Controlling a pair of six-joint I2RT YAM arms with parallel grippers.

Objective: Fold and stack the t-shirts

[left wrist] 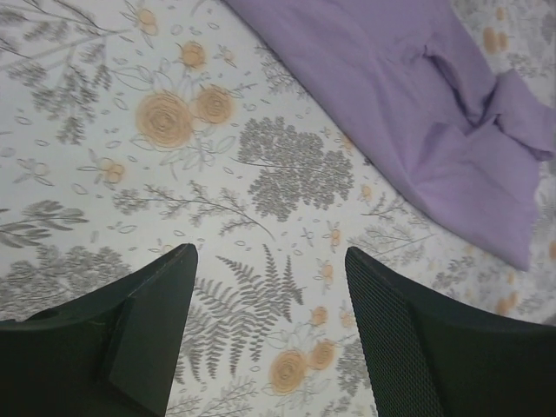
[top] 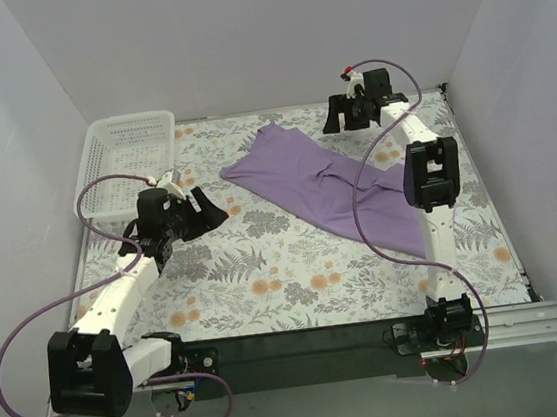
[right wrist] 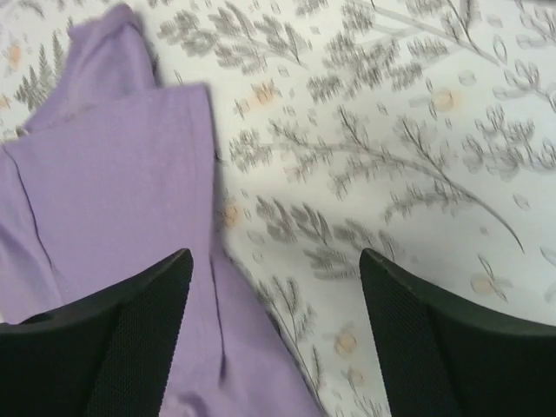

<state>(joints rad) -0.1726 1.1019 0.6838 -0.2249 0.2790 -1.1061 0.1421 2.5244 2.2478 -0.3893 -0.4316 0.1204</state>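
Both jaw pairs apart, empty: right gripper (right wrist: 274, 259) hovers near far end of shirt (top: 306, 180), left gripper (left wrist: 271, 254) over cover (top: 264, 260) beside it, probably lining up fold grabs.

There are no words, numbers, brand names or signs that can be read in any of the views.
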